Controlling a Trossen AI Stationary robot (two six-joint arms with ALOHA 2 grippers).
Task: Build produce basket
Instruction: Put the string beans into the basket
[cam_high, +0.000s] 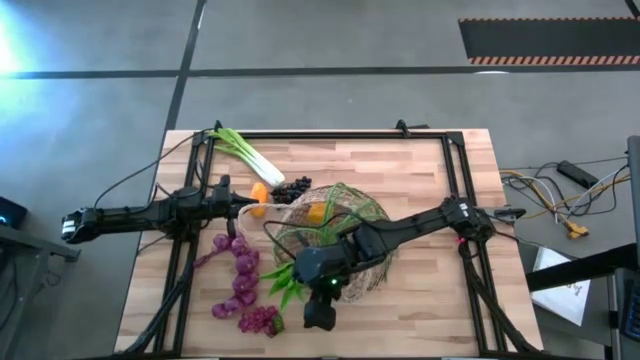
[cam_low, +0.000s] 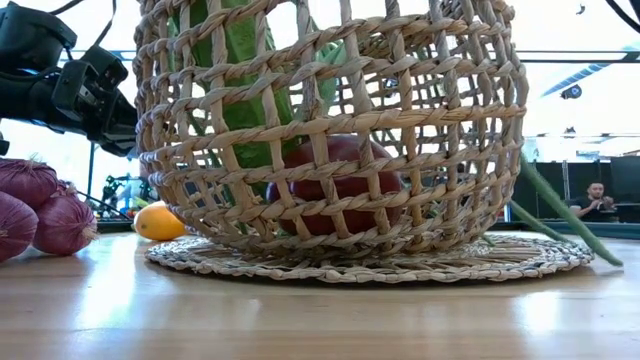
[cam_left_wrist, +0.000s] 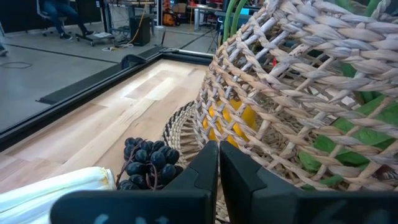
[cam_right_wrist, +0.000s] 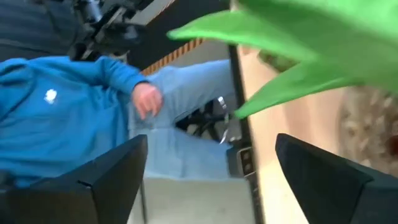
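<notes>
Right claw (cam_right_wrist: 208, 180), fingers apart, hangs beside the basket (cam_high: 335, 230) by green leaves (cam_high: 285, 280); left claw (cam_left_wrist: 219, 168), pinched together, steadies the rim

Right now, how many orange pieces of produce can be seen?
2: one orange piece on the table by the left gripper, another orange piece inside the basket. More may be hidden under the leaves.

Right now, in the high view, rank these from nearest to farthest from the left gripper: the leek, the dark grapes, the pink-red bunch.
From the left gripper:
1. Dark grapes, just beyond its tip, beside the basket.
2. Leek, toward the table's far edge.
3. Pink-red bunch, at the near edge.
</notes>
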